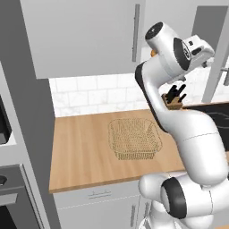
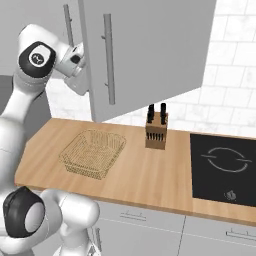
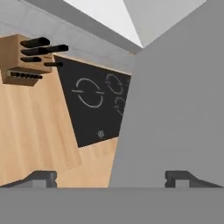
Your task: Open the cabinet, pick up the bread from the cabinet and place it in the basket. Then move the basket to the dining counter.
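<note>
Left base view: arm raised high, hand up at the cabinet [image 1: 85, 36], gripper end hidden behind the wrist. Basket [image 1: 133, 138] sits empty on the wood worktop [image 1: 80, 152], well below the hand; knife block [image 1: 174, 100] far right behind the arm. Right base view: cabinet door [image 2: 145, 50] swung open, hand tucked behind its left edge; basket [image 2: 92, 152] left of the knife block, black hob [image 2: 222, 167] to the right. Hand view: fingertips [image 3: 41, 177] set wide apart, grey door panel filling the right, clamped on nothing. Bread just visible behind the arm in the left base view.
</note>
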Robot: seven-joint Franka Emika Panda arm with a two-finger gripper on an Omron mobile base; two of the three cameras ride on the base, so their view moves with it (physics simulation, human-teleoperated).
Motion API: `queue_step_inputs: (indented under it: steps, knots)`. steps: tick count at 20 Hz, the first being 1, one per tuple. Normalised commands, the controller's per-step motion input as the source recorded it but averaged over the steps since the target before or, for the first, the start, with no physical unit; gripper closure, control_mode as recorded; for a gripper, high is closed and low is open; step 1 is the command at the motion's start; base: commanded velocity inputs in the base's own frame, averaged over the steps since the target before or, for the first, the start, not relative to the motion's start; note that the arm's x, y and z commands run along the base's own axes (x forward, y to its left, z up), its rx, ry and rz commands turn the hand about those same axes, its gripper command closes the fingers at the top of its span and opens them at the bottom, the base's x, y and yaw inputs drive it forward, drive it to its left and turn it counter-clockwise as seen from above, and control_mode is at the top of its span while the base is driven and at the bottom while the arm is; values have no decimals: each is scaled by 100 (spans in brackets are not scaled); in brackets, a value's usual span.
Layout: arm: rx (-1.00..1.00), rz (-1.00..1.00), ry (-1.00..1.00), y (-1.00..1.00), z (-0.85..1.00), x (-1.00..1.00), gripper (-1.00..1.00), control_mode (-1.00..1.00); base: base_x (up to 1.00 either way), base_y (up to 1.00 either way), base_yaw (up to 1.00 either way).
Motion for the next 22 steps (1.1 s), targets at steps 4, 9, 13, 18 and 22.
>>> queue_step_inputs:
  steps: [4,9,13,18,22]
  knots:
    - [4,-19,-1,-100,2,-30,-100,-100,0,0,0]
    - [9,-16,-13,-100,5,-75,-100,-100,0,0,0]
    - [11,-9,-23,-100,2,-62,-100,-100,0,0,0]
    - [13,0,-37,-26,-11,-41,-100,-100,0,0,0]
    - [33,13,-23,96,-46,6,-100,-100,0,0,0]
